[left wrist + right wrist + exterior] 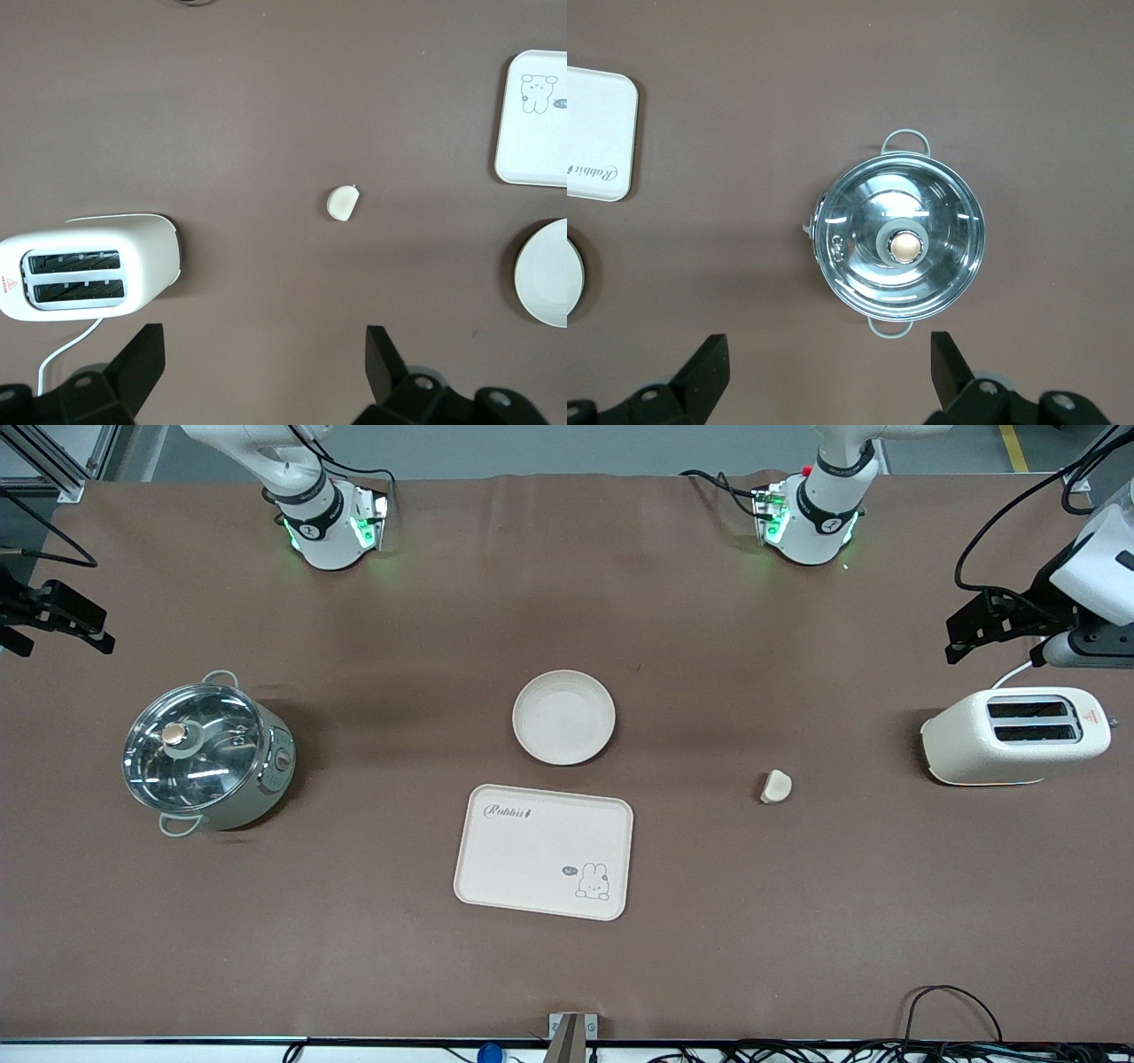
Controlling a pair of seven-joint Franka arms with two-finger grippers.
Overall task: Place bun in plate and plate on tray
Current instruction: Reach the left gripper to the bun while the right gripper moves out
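Hovering high over the desk's two ends, we are holding both arms idle. Our left pincer (261, 367) is hanging spread wide above the toaster (1014, 734) at the left arm's end of the desk, nothing between its fingers (142, 359). Our right pincer (824, 367) is likewise gaping with nothing in it, over the lidded steel pot (206, 753) at the right arm's end. We are seeing the bun (775, 786) lying on the bare brown desk (354, 957), between the toaster and the tray (544, 850), well apart from both. The plate (563, 716) is sitting bare near the middle of the desk, just beside the tray and farther from the front camera than it. The tray is lying flat toward the desk's front edge, its rabbit drawing in one corner, nothing resting on it.
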